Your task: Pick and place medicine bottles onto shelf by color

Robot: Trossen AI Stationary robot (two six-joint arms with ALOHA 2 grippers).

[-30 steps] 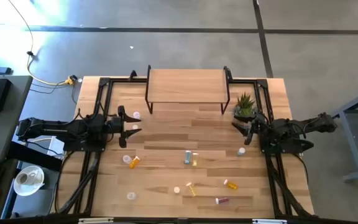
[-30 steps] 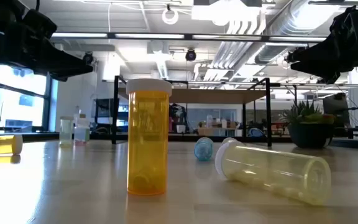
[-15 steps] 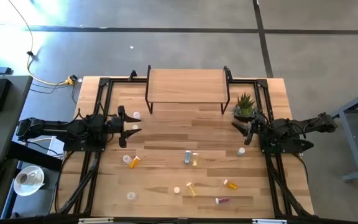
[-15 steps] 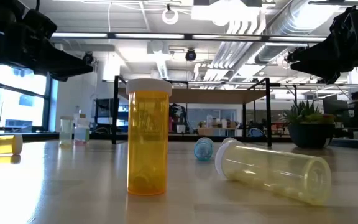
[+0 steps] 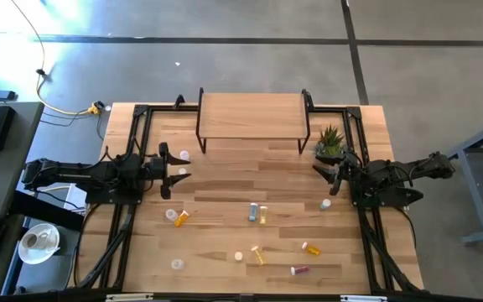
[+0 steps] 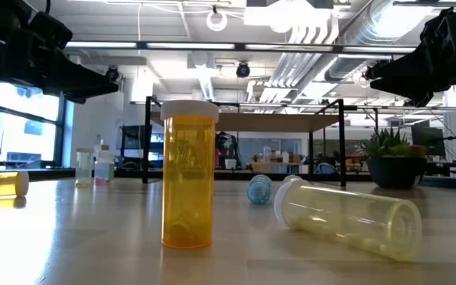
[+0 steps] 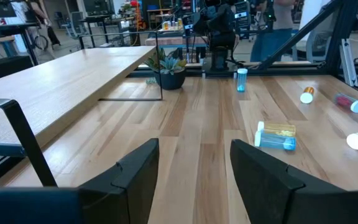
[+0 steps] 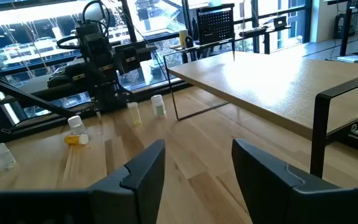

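Observation:
The shelf point(image 5: 252, 116), a light wooden top on thin black legs, stands at the table's far middle with nothing on it. Several small medicine bottles lie scattered on the near half of the table: an orange one point(image 5: 181, 217) at the left, a blue one point(image 5: 252, 211) beside a yellow one point(image 5: 263, 214) in the middle, an orange one point(image 5: 312, 248) and a pinkish-red one point(image 5: 298, 270) at the near right. My left gripper point(image 5: 179, 167) is open at the table's left. My right gripper point(image 5: 324, 170) is open at the right, beside the plant.
A green spiky potted plant point(image 5: 331, 142) stands right of the shelf, close to my right gripper. A white-capped bottle point(image 5: 326, 204) stands upright near the right arm. Loose white caps or clear bottles point(image 5: 183, 155) lie near my left gripper. Black frame rails run along both table sides.

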